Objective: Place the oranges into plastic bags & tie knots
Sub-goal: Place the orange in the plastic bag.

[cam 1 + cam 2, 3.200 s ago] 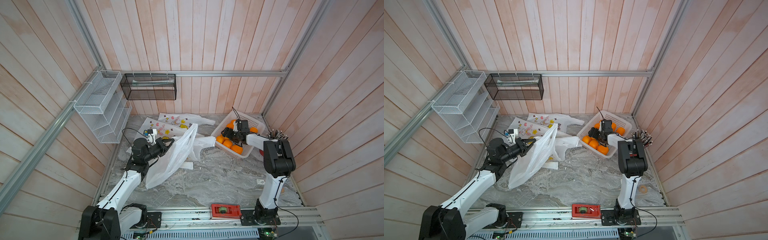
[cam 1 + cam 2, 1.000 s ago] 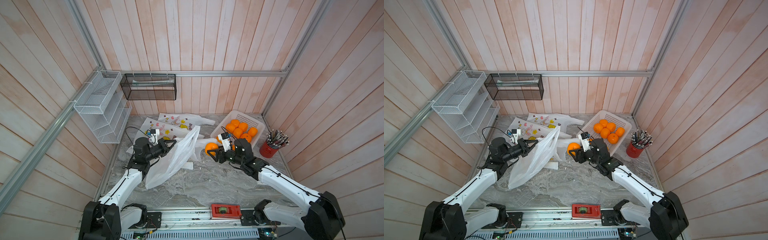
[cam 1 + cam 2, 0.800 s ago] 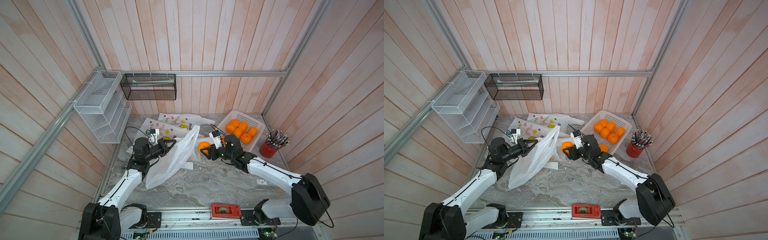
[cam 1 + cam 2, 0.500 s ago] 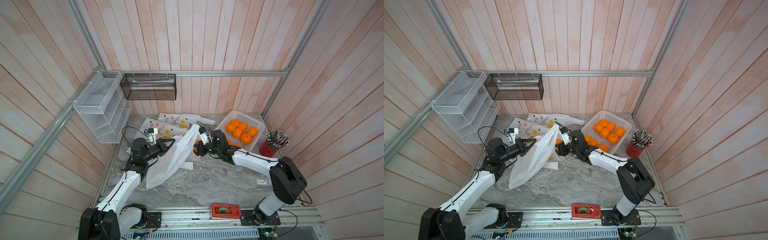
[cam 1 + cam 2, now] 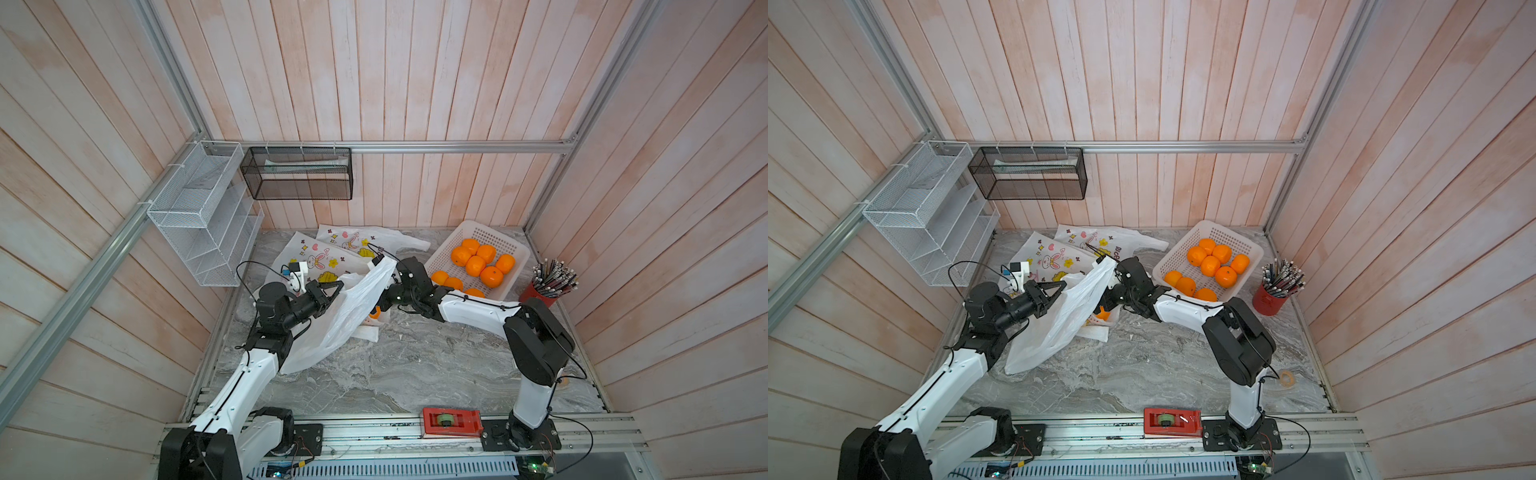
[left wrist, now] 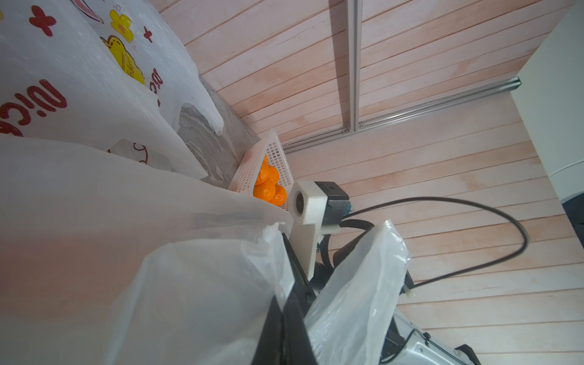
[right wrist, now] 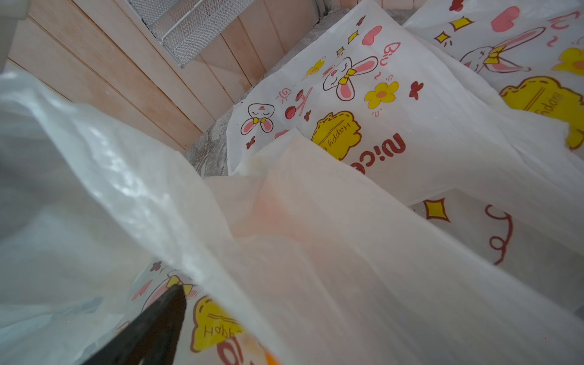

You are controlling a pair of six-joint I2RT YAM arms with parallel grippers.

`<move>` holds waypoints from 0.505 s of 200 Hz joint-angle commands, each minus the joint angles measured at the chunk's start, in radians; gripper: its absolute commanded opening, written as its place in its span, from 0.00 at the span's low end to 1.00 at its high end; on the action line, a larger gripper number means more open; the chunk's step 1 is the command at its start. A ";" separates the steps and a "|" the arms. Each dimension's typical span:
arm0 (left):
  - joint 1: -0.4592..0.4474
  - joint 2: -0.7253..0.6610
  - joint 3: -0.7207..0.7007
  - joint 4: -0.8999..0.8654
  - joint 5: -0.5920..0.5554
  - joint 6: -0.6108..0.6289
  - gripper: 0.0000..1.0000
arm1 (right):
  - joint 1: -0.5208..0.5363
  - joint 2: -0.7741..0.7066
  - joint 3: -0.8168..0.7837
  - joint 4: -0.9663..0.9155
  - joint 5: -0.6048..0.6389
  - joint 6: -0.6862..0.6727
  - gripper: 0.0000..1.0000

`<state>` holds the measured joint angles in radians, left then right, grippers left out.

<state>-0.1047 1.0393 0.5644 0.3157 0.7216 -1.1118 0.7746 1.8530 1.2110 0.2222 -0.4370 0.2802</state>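
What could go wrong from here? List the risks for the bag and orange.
The orange sits low at the edge of the bag; whether it is inside is unclear, so it may roll away.
The left gripper pinches only a thin edge of plastic; a slip would collapse the mouth.
The right gripper is among the folds and could drag them.

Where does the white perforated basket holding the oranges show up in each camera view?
Both top views: the basket sits at the table's back right, next to the red pencil cup.
Left wrist: the basket shows near mid-frame, past the held bag.
Right wrist: not in it; bags fill the picture.
Shared landmark: the bunny-printed bag lying flat shows in all four.
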 commanded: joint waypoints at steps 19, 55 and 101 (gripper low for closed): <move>0.007 -0.010 -0.014 0.031 -0.005 -0.004 0.00 | -0.009 -0.079 -0.034 -0.024 0.050 -0.007 0.94; 0.011 -0.009 -0.019 0.033 -0.008 -0.009 0.00 | -0.014 -0.137 -0.099 -0.042 0.098 0.005 0.81; 0.013 -0.003 -0.019 0.048 -0.016 -0.014 0.00 | -0.015 -0.210 -0.191 -0.074 0.139 0.009 0.57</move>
<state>-0.0971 1.0397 0.5598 0.3294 0.7208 -1.1233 0.7639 1.6791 1.0584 0.1921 -0.3397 0.2890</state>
